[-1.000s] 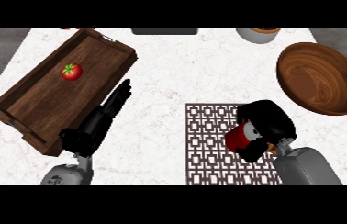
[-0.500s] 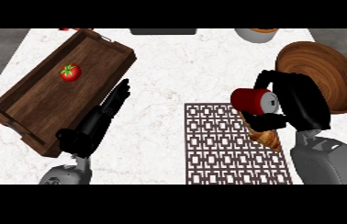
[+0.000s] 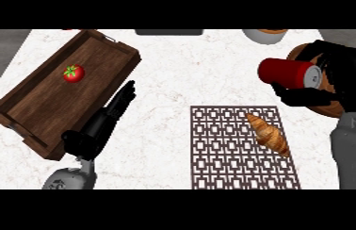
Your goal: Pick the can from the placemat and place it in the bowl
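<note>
While the right hand (image 3: 316, 90) curls round the red can (image 3: 288, 74), the can lies on its side in the air, at the left rim of the wooden bowl (image 3: 332, 109), far-right of the placemat (image 3: 236, 146). A croissant (image 3: 268, 134) lies on the mat's right part. Left hand (image 3: 104, 120) rests open w/ straight fingers beside the wooden tray (image 3: 42, 99), which holds a tomato (image 3: 73, 73)

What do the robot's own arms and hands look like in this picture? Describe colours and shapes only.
Both hands are black, with long, slender, segmented fingers. The left hand joins a rounded, mottled grey forearm at the lower left. The right hand is black too; its grey forearm shows as a smooth cylinder along the right edge. No cables are visible.
</note>
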Robot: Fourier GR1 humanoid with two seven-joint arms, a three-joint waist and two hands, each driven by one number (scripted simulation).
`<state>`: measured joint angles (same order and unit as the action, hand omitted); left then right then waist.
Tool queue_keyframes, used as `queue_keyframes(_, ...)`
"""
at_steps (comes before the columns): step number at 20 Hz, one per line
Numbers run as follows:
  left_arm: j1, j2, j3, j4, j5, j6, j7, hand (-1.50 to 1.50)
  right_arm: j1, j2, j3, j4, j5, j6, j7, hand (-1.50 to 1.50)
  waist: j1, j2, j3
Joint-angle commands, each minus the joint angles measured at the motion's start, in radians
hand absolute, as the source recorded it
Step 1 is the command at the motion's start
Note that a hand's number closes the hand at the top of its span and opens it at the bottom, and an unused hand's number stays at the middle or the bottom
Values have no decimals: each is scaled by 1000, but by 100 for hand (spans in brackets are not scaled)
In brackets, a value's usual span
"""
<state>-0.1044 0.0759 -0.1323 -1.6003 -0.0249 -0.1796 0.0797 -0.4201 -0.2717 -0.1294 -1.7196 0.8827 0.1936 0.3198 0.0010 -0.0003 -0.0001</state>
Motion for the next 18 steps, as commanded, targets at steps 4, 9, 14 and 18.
queue_keyframes(4, 22, 10, -6, -50, -1, -19, 9, 0, -129, -110, -81, 314, 104, -156, -93, 150, 19, 4, 1)
queue_keyframes(9, -55, 5, 22, 26, 5, -26, 9, 0, -167, -190, -140, 506, 138, -313, -229, 150, 13, 7, 1)
queue_keyframes(14, -8, -7, 1, 41, -21, -17, -36, 0, -188, -245, -153, 729, 108, -206, -273, 150, 18, 9, 0)
queue_keyframes(18, -12, -5, 0, 7, -11, -23, -4, 0, -225, -264, -206, 925, 32, -104, -317, 150, 34, 13, 2)
